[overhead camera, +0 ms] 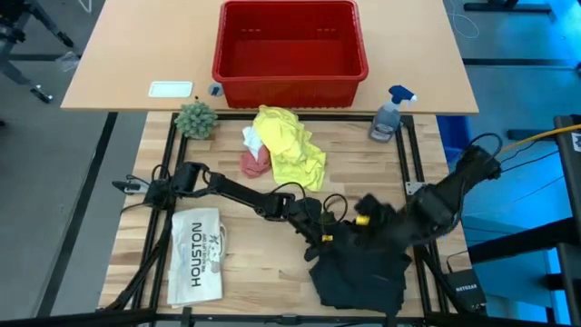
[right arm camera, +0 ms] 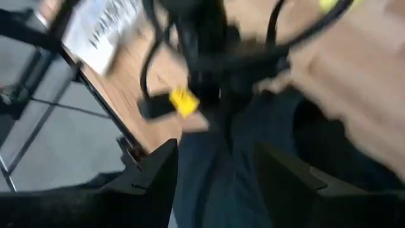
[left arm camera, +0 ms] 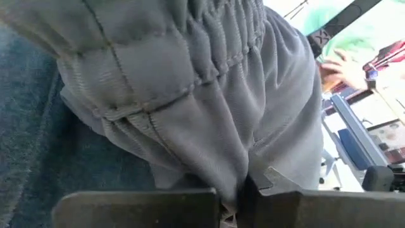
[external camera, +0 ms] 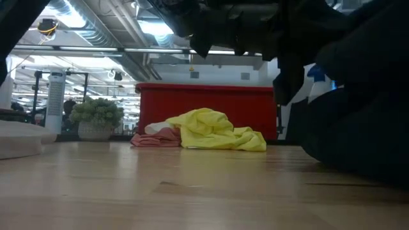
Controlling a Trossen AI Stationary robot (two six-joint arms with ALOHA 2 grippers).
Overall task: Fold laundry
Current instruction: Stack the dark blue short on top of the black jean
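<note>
The left hand [overhead camera: 320, 238] is clamped tight on the black trousers [overhead camera: 361, 272], its two fingers [left arm camera: 145, 209] pressed together over a fold of cloth just below the gathered waistband. The trousers lie bunched near the front edge of the bench [overhead camera: 272, 263], toward its right corner. The right hand [right arm camera: 215, 171] hangs over the same heap with its fingers apart, dark cloth showing between them; whether they touch it cannot be told. The yellow T-shirt [overhead camera: 292, 145], the pink cloth [overhead camera: 254, 163] and the white cloth [overhead camera: 251, 140] lie together near the back edge, before the red basket [overhead camera: 290, 54].
</note>
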